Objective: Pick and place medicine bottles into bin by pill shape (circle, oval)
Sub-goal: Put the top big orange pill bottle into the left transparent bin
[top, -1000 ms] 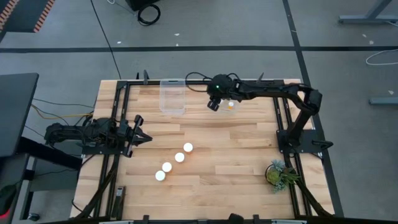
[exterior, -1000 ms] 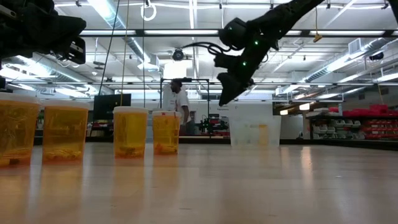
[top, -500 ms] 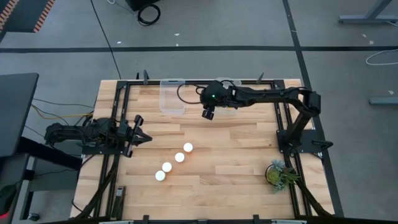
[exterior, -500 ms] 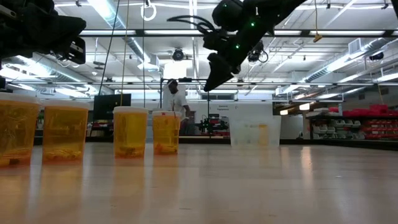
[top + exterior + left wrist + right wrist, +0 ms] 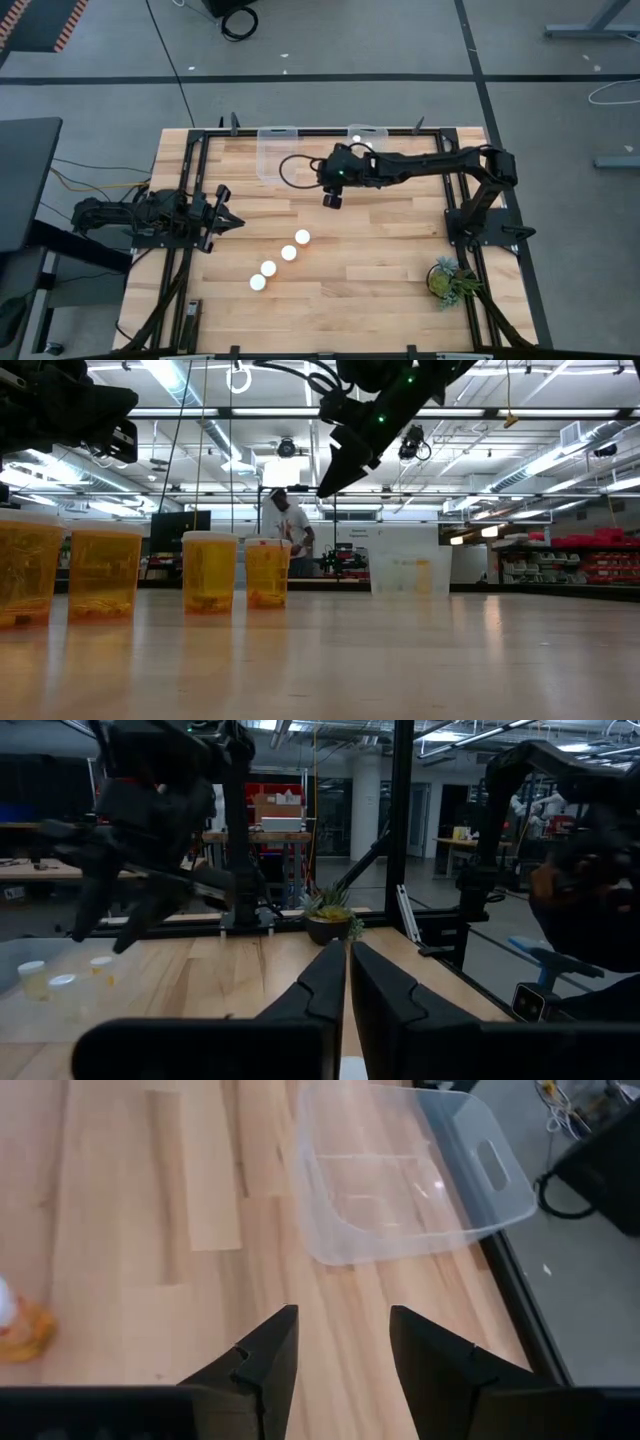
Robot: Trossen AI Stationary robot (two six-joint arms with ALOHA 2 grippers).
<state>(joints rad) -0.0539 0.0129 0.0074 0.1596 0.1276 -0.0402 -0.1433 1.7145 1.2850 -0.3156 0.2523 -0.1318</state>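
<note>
Overhead, the left hand (image 5: 228, 221) waited at the left edge of the worktop (image 5: 380, 260), level with the wood and pointing inward. In its wrist view its two fingers (image 5: 322, 988) stood pressed together with only a thin slit between them, holding nothing.

Right of it, four bottles (image 5: 289, 253) stood in a slanted row near the middle of the worktop, their white caps well apart from either hand. The low view showed four amber bottles (image 5: 209, 572) in a line at the near left, upright, each with a pale cap.

Farther back, a clear bin (image 5: 277, 156) sat at the far edge, left of centre. The right wrist view showed it as a see-through tub (image 5: 410, 1175) with a handle slot, and no bottle could be seen inside it. A second bin (image 5: 366, 133) showed at the far edge behind the right arm, with three white caps inside it.

The right hand (image 5: 331, 199) hung above the worktop just right of the clear bin, reaching in from the arm's base at the right side. Its fingers (image 5: 262, 1355) were spread, with bare wood showing between them and nothing gripped. One bottle (image 5: 20, 1329) lay at the edge of that wrist view, well apart from the fingers.

A person (image 5: 288, 532) stood in the room beyond the worktop.
</note>
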